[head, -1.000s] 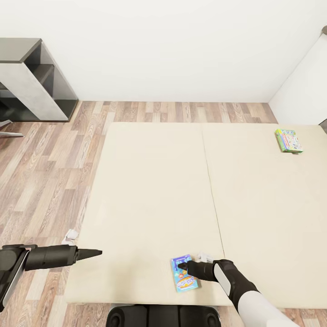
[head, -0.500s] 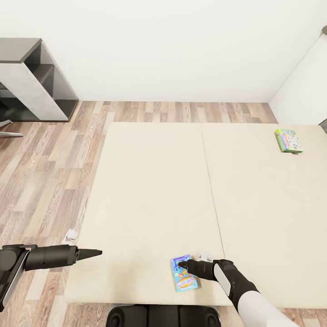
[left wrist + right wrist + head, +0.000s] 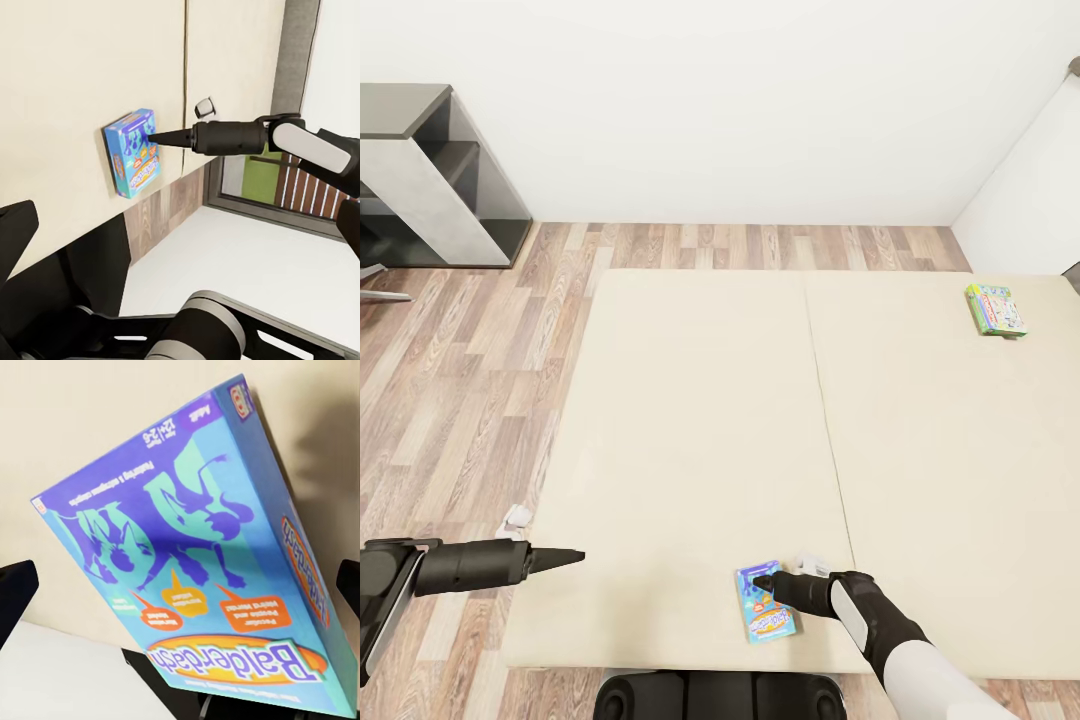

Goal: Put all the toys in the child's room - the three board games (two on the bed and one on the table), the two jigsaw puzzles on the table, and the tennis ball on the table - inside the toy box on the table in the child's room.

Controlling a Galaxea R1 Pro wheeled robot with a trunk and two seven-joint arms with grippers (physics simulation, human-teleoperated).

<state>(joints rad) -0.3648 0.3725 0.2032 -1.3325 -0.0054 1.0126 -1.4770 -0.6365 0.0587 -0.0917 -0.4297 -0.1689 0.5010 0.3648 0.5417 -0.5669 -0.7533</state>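
Head view: the right tool (image 3: 758, 580) hovers over the blue board game (image 3: 765, 601) at 6 o'clock on the bed (image 3: 710, 400), fingers spread wide past its sides in the right wrist view. The left tool (image 3: 575, 556), at 8 o'clock, is spread wide open and empty; the green board game (image 3: 995, 309) lies at 2 o'clock.

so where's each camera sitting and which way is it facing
Head view: high up, looking down over the bed; both arms, left end effector, right end effector at the blue game.
Left wrist view: on the left arm, looking across the bed at the blue game and right end effector.
Right wrist view: on the right arm, close above the blue game.
All three share the blue game.
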